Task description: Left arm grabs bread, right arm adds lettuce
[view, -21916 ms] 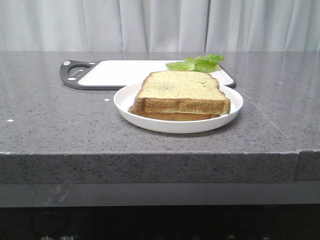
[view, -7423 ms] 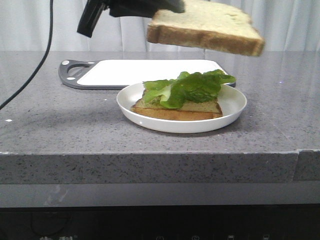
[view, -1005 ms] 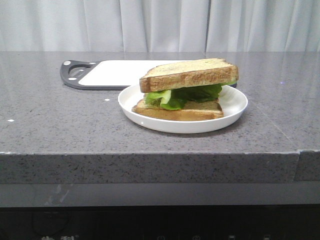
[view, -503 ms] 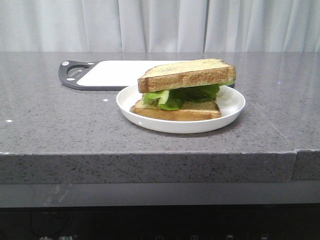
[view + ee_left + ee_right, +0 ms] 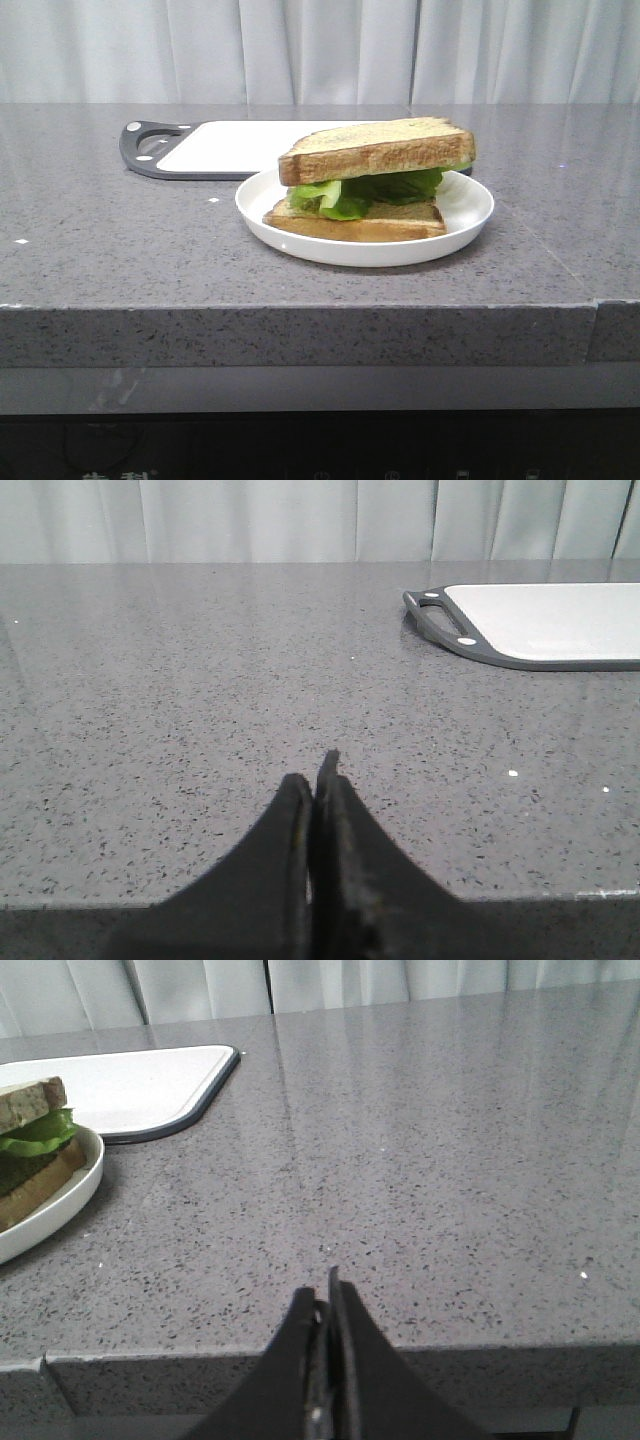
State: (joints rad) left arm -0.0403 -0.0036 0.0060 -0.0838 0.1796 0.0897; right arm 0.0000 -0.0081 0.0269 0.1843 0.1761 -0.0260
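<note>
1. The bread (image 5: pixel 377 149) lies on top of the lettuce (image 5: pixel 365 190), which sits on the thinner slice (image 5: pixel 355 221) in the white plate (image 5: pixel 470 215). Against the views from a second and half a second ago, the stack looks the same; the tiny shifts I see look like camera wobble, not motion of the food.

2. Some seconds back I had the bread lifted above the plate with the lettuce already laid on the lower slice. Now the bread is set down and no arm shows over the surface in my front view.

3. My left gripper (image 5: pixel 315 780) hangs at the near edge of the surface, well apart from the cutting board (image 5: pixel 545 625); its fingers are pressed together and carry nothing.

4. My right gripper (image 5: pixel 324 1295) also sits at the near edge, off towards the right-hand side, with the plate well apart from it; its fingers are likewise together and empty.

5. The plate stands about mid-surface, just in front of the cutting board. I judge the task finished: sandwich closed, both arms parked.
</note>
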